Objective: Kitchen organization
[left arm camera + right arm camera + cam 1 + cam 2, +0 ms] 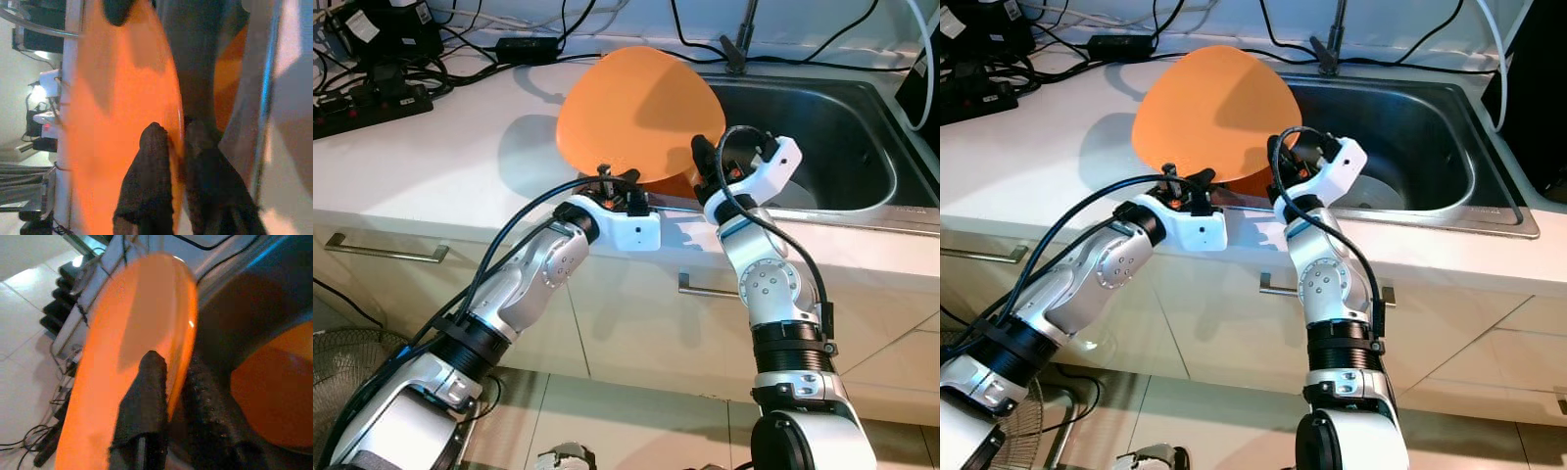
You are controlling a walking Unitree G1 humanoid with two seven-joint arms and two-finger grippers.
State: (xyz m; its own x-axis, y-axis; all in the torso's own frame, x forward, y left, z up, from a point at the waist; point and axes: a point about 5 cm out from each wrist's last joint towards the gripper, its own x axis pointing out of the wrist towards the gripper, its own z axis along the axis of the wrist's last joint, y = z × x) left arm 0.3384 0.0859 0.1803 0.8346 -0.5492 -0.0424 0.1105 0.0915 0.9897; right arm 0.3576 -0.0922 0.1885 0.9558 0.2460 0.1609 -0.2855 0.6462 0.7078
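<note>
A: Where's the plate?

B: The orange plate (636, 117) is tilted up on edge over the counter (431, 166), right at the left rim of the sink (862, 127). Both grippers have it by its near edge.

A: How are the hands set?

B: The left gripper (619, 184) is pinched narrow on the lower rim; its wrist view shows one finger (151, 161) on the plate's face and the other behind it. The right gripper (703, 157) is clamped the same way on the right edge, one finger (146, 391) lying on the orange face.

A: Anything else orange?

B: Yes, a second orange piece (274, 396) sits low behind the plate in the right wrist view, and an orange bit (677, 186) peeks out under the plate. I can't tell what it is.

A: Any writing or labels?

B: None I can read.

A: What's around?

B: A faucet base (736, 54) stands at the back of the sink. A black power strip (367, 103) with tangled cables (460, 59) lies at the counter's far left. Below the counter are cabinet fronts with handles (386, 253). A fan grille (352, 377) shows low on the left.

A: Anything in the way?

B: The plate hides the sink's left corner.
</note>
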